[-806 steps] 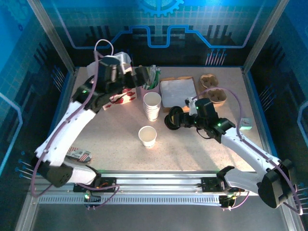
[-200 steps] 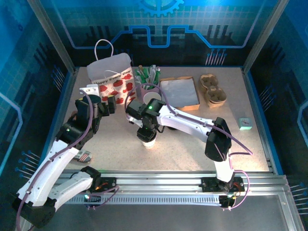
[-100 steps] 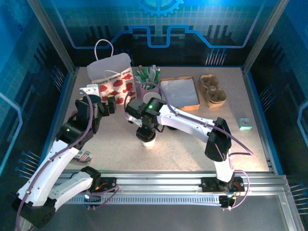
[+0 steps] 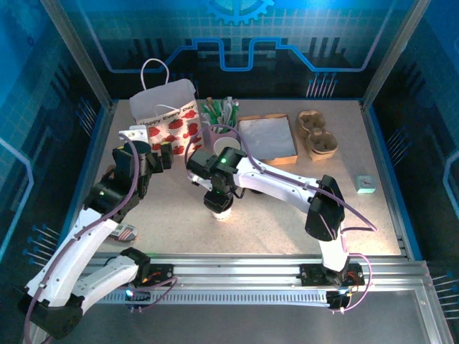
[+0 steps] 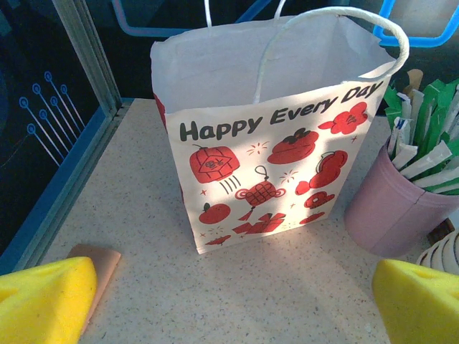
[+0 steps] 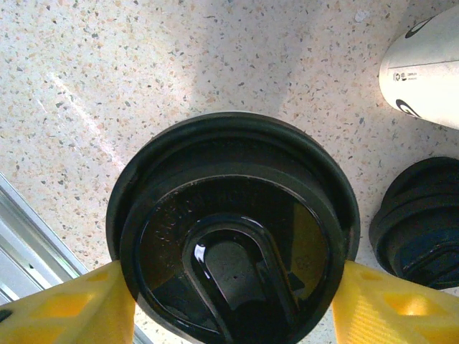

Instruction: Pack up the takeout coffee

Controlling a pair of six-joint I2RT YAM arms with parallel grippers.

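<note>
Right claw (image 6: 229,304) pinching round black plastic lid (image 6: 233,244); left claw (image 5: 229,304) spread wide.
Overhead view places white tapered paper cup (image 4: 221,213) directly beneath right claw on speckled desk (image 4: 287,222); left wrist view adds white paper gift bag with red prints (image 5: 265,158) straight ahead of left claw.

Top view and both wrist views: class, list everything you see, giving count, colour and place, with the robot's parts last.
gift bag: one, white with red prints, far left, upright
pink cup: one, holding green-white sticks, right of the bag
shallow box: one, brown with grey top, far centre
cup carrier: one, tan, far right
small box: one, teal, right edge
packet: one, red-white, near left
takeout coffee: one, white, centre, under right gripper
black lid: one, between right fingers
spare lids: black, beside it, count unclear
left gripper: open, facing bag
right gripper: closed on lid
</note>
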